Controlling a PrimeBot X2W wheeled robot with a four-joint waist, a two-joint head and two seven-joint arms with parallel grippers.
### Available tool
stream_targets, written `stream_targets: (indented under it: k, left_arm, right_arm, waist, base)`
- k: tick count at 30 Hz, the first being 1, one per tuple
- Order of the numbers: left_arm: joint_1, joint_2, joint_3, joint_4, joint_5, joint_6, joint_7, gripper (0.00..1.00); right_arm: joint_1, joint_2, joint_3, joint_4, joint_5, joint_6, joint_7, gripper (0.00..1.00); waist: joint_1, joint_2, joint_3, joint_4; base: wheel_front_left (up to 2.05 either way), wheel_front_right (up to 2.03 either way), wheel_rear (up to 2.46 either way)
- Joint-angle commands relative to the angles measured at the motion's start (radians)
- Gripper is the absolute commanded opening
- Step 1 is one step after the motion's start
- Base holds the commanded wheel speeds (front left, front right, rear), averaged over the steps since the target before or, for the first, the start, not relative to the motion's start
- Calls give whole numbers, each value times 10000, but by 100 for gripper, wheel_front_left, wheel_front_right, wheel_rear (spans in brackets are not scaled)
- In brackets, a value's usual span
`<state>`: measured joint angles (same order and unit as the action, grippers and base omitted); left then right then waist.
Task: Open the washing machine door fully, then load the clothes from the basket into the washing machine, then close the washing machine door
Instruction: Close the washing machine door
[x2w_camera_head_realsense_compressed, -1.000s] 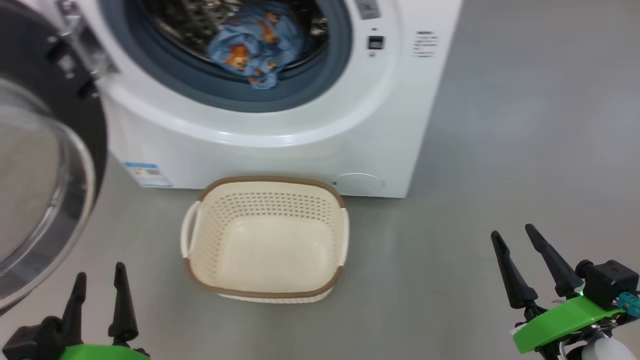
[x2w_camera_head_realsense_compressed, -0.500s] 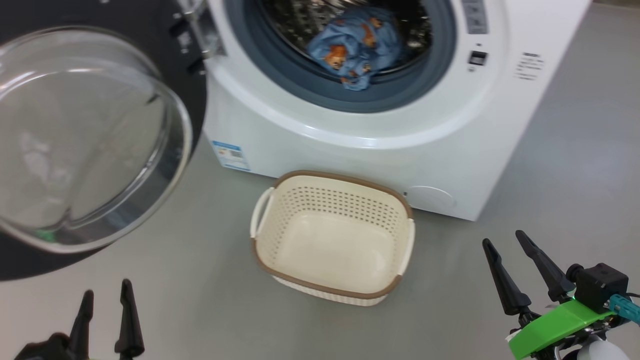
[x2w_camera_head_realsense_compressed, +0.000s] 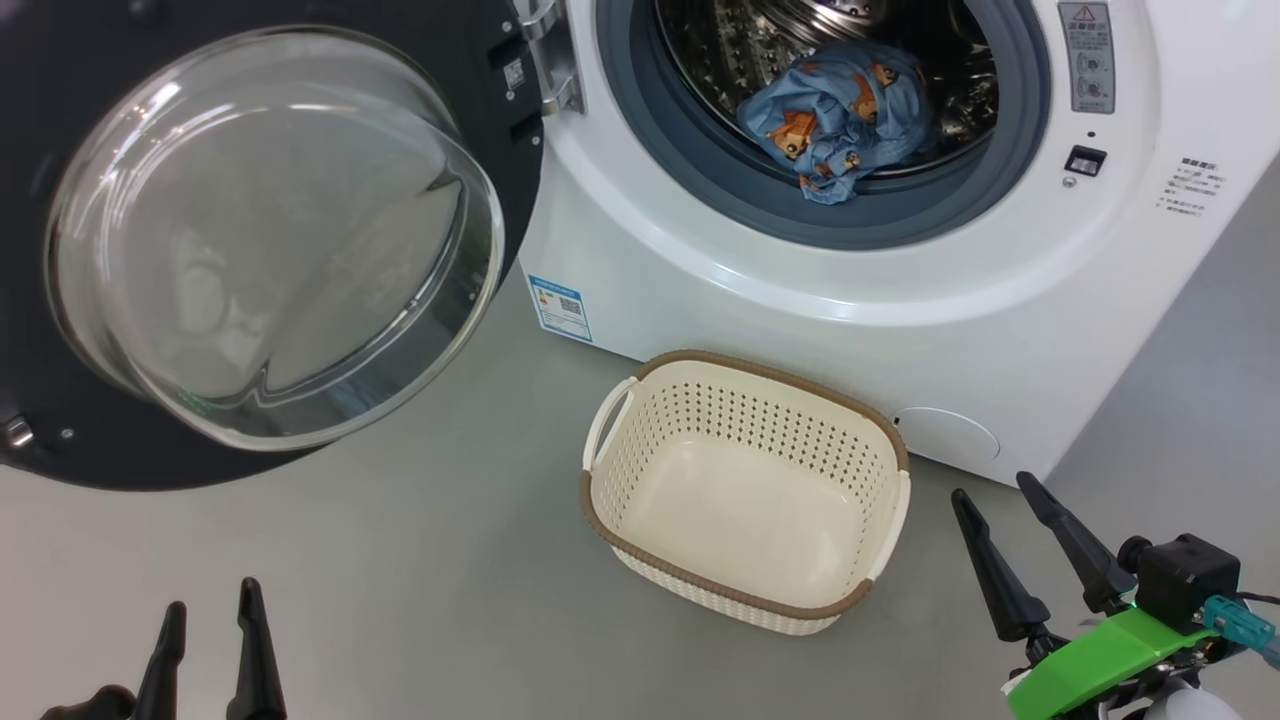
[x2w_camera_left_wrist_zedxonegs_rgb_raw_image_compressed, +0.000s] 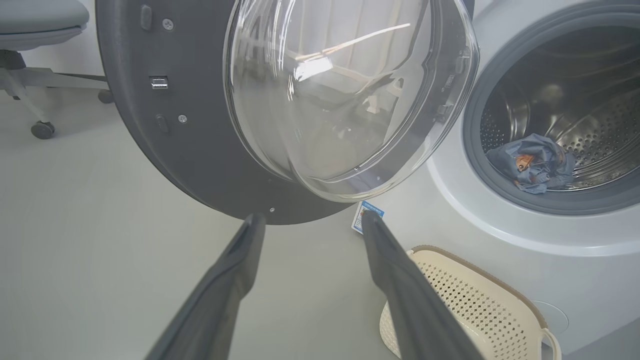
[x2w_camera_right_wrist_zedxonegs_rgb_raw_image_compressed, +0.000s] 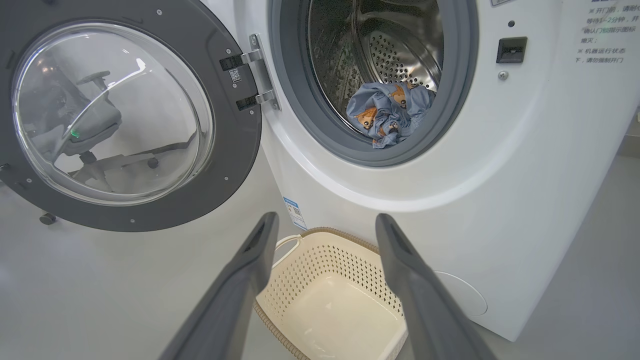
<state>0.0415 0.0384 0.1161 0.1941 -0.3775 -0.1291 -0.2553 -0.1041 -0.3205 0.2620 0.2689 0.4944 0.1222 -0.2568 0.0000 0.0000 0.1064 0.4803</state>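
- Fingers of the left gripper (x2w_camera_head_realsense_compressed: 211, 598) at lower left, spread apart, gripping nothing, poised over the grey floor (x2w_camera_head_realsense_compressed: 400, 570).
- Large round glossy black washing machine door (x2w_camera_head_realsense_compressed: 270, 235) with bulging clear glass bowl, swung wide open; hangs on its hinge left of the opening.
- Small blue label sticker (x2w_camera_head_realsense_compressed: 560, 307), low on the front panel, just right of the door's edge.
- Big white boxy front-loading washing machine (x2w_camera_head_realsense_compressed: 760, 320), steel perforated drum (x2w_camera_head_realsense_compressed: 730, 50) exposed inside a grey rubber seal (x2w_camera_head_realsense_compressed: 630, 130).
- Small rectangular cream-white perforated plastic basket (x2w_camera_head_realsense_compressed: 760, 430) with brown woven-look rim, on the floor just in front of the machine's base, bare bottom showing.
- Soft light blue bear-print clothes (x2w_camera_head_realsense_compressed: 845, 115), bunched in the drum at its front lip, one fold drooping onto the seal.
- Right gripper (x2w_camera_head_realsense_compressed: 992, 485) at lower right, fingers apart and clear of everything, just beside the basket's right end.
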Motion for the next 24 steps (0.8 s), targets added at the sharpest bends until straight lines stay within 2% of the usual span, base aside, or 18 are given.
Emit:
stream_targets:
  k: [1,7,8,9,10,12,13,14,18,24]
  left_arm:
    - [-43,119,384,-281,-88,-15,-65,100]
    - [-13,119,465,-310,-131,-15,-65,100]
    - [-41,119,491,-340,-175,-15,-65,91]
    - [-41,119,491,-340,-175,-15,-65,91]
    - [-78,119,546,-400,-247,-15,-65,64]
    - [-175,119,678,-574,-306,-15,-65,24]
    - [-236,119,785,-699,-303,-15,-65,7]
    - [-316,119,935,-846,-330,-15,-65,0]
    - [-809,362,1628,-1624,-498,-15,-65,0]
    - [-2140,1756,2609,-2213,-1931,-15,-65,0]
  right_arm:
    - [174,-140,197,-181,37,85,-49,100]
    - [203,-113,260,-187,61,85,-49,100]
    - [205,-107,257,-184,65,85,-49,100]
    - [205,-107,257,-184,65,85,-49,100]
    - [209,-100,249,-182,65,85,-49,100]
    - [227,-80,220,-184,56,85,-49,100]
    - [237,-69,201,-188,52,85,-49,100]
    - [243,-55,185,-190,47,85,-49,100]
    - [251,-3,149,-216,10,85,-49,100]
    - [126,-31,149,-277,-18,85,-49,100]
  waist:
    - [0,0,-71,73]
    - [0,0,-109,57]
    - [0,0,-103,53]
    - [0,0,-103,53]
    - [0,0,-93,52]
    - [0,0,-66,62]
    - [0,0,-48,69]
    - [0,0,-25,72]
    - [0,0,94,71]
    - [0,0,451,-29]
  base:
    - [0,0,0]
    - [0,0,0]
    - [0,0,0]
    - [0,0,0]
    - [0,0,0]
    - [0,0,0]
    - [0,0,0]
    - [0,0,0]
    - [0,0,0]
    - [0,0,0]
